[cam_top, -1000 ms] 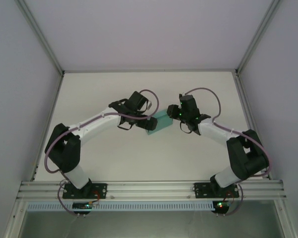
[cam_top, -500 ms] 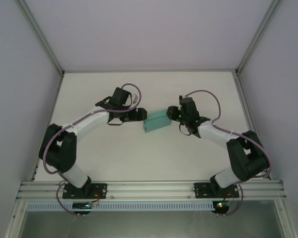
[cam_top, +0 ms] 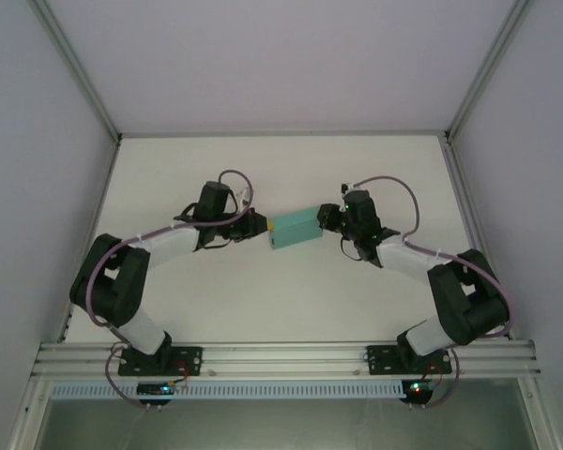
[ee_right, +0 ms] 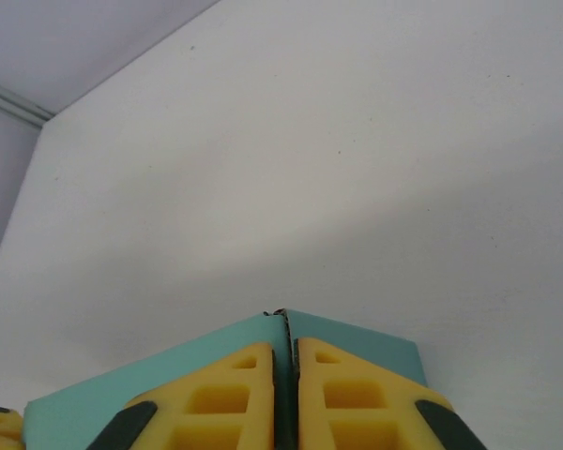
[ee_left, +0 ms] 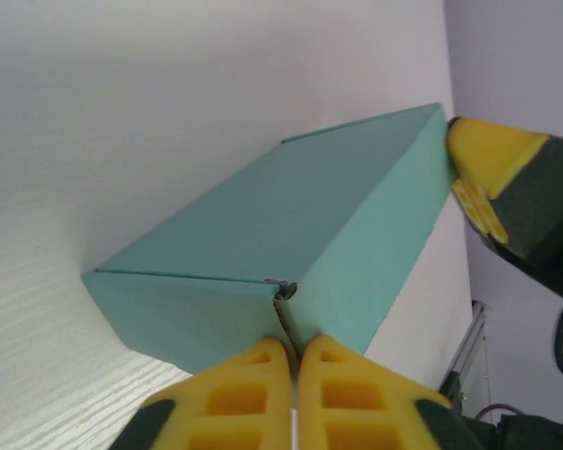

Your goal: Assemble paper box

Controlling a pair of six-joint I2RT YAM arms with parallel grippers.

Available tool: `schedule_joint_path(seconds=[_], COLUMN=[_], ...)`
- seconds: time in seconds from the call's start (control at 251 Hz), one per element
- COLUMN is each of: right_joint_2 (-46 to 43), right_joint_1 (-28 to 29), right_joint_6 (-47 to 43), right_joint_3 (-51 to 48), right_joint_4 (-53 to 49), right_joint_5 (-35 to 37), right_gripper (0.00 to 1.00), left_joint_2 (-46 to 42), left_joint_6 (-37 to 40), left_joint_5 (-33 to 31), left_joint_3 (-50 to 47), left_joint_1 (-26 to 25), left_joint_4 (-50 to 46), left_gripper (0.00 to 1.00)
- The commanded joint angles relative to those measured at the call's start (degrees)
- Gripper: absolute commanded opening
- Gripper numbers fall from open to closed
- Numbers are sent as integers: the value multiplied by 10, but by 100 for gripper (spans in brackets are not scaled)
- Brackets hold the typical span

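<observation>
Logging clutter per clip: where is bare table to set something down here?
Bare: the far table strip between back wall and paper box, and the near patch between box and base rail. Crowded: mid-table, where left gripper and right gripper meet the box ends.

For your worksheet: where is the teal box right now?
Top view: the box sits mid-table, between the left tool and right tool, one at each end.

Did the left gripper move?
Yes. The left gripper slid left, toward the table's left edge, and now sits at the paper box's left end.
</observation>
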Motion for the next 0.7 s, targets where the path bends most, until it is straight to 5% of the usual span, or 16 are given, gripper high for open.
schedule_joint_path(seconds=[0.0, 0.335, 0.407, 0.694], right_joint_2=[52, 18, 6, -4], right_joint_1=[4, -4, -6, -14], right_joint_6=[-35, -66, -90, -194], right_joint_3=[-77, -61, -20, 191], right_joint_4=[-124, -134, -185, -362], right_joint_5=[-92, -117, -125, -110], right_gripper=[6, 0, 1, 46], left_joint_2=[49, 45, 37, 17], left_joint_6=[-10, 33, 56, 120], left_joint_5=[-48, -67, -71, -123], left_joint_3=[-44, 8, 41, 164], left_joint_1=[3, 8, 6, 0], left_joint_4=[-48, -118, -145, -210], left_gripper=[0, 0, 36, 83])
